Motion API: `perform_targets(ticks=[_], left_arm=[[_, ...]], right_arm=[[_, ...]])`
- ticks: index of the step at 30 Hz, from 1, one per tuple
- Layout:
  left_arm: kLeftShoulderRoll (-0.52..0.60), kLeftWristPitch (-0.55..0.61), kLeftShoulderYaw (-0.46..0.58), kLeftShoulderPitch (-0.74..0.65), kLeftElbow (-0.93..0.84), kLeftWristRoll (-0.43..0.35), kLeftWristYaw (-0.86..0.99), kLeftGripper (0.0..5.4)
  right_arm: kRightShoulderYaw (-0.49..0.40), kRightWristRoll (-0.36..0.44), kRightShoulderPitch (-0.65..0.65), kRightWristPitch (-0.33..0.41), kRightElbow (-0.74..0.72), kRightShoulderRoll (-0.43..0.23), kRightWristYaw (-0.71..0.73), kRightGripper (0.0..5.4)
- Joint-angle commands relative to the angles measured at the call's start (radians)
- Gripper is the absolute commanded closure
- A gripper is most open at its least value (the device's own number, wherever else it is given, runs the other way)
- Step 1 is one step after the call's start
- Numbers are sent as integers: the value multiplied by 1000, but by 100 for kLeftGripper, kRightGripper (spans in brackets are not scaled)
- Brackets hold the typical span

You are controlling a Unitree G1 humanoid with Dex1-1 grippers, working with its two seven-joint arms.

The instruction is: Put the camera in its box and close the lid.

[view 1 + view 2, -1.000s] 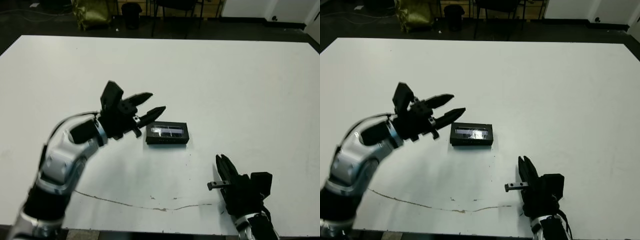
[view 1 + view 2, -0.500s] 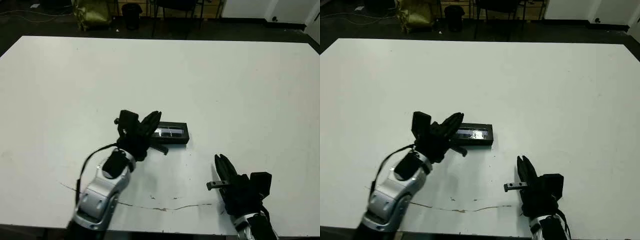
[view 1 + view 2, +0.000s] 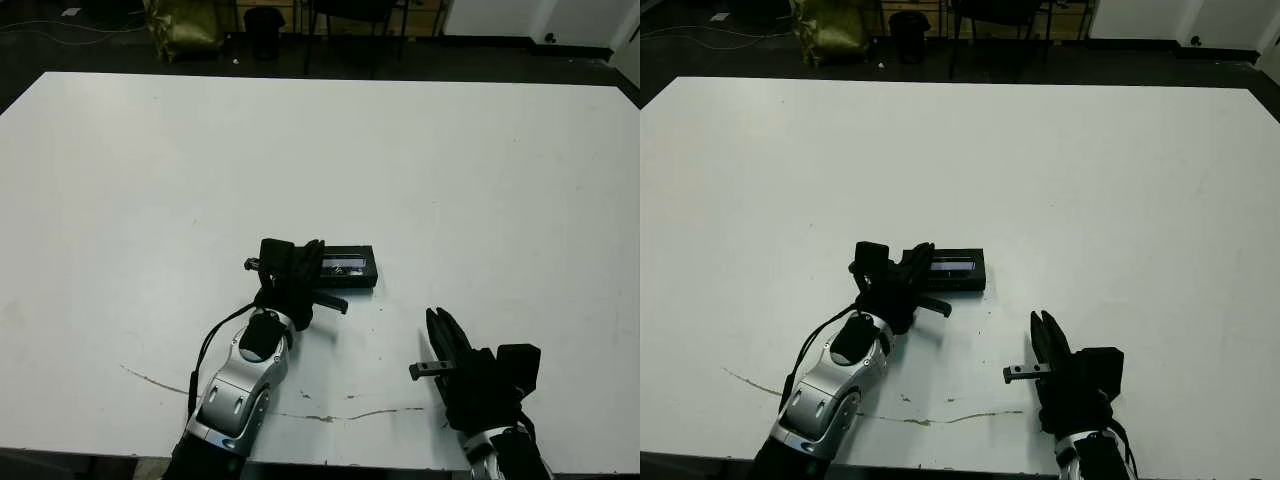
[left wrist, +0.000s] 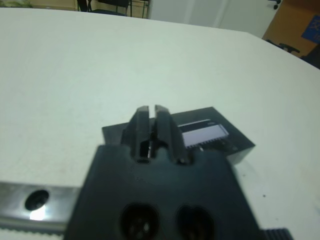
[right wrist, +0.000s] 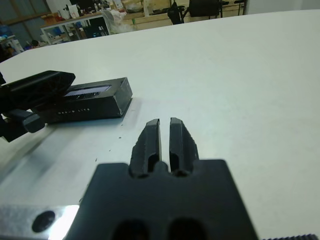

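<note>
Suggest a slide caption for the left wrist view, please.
Left pincer, fingers together, resting over the closed box's lid on the white table.

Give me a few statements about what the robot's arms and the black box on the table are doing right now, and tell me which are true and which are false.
1. The lid is on the box. True.
2. The left gripper is high above the table. False: it is down at the box's end, over the lid.
3. The right gripper holds the box. False: it is shut on nothing, apart from the box, nearer the table's front edge.
4. The left gripper's fingers are together. True.
5. The box is at the table's far edge. False: it lies in the near half of the table.
</note>
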Motion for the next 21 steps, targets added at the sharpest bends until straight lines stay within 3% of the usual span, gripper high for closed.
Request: perform_targets(ticks=[1, 10, 12, 14, 21], left_arm=[[-35, 33, -10, 39, 44, 26, 23, 535], [-4, 118, 11, 65, 83, 57, 43, 535], [3, 144, 13, 72, 75, 64, 40, 535], [10, 164, 14, 81, 61, 65, 31, 535], [22, 159, 1, 96, 65, 72, -5, 535]], right_arm=[[-2, 4, 58, 2, 1, -5, 6, 540], [-3, 10, 56, -9, 20, -5, 21, 540], [-6, 21, 50, -75, 56, -6, 50, 540], [-6, 15, 48, -87, 67, -3, 50, 540], [5, 10, 47, -51, 39, 1, 26, 540]])
